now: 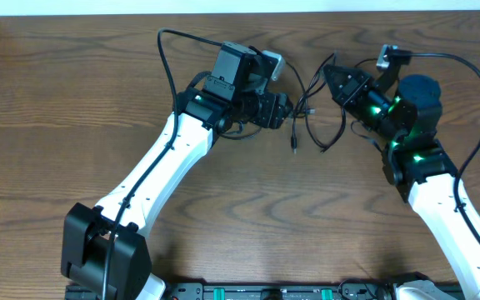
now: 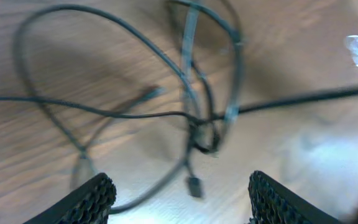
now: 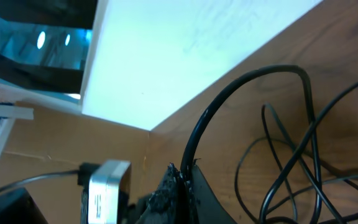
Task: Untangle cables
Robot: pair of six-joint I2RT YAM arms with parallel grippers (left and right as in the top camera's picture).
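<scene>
Cables (image 1: 308, 112): a loose tangle of thin black cords on the wooden worktop (image 1: 73, 100), toward 12 o'clock from its centre in the overhead view. One strand runs down to a small plug end (image 1: 295, 148) at 6 o'clock of the bundle. In the left wrist view the cords (image 2: 191, 118) cross and knot near mid-frame; the picture is blurred, so I cannot follow single strands. A loose plug (image 2: 194, 185) lies just below the knot.

Left hand (image 1: 285, 108): at 9 o'clock of the tangle, just beside it, the forearm reaching in from 7 o'clock. Its two ribbed fingers (image 2: 95, 199) stand wide apart at the lower frame edge, with nothing between them. The cords lie ahead of the tips.

Right hand (image 1: 332, 77): at 2 o'clock of the tangle, the wrist turned so that the dark fingers point toward 10 o'clock. In the right wrist view the fingers (image 3: 176, 190) are pressed together on one black cord, which rises from the tips and arcs toward further loops (image 3: 291, 162) on the worktop.
</scene>
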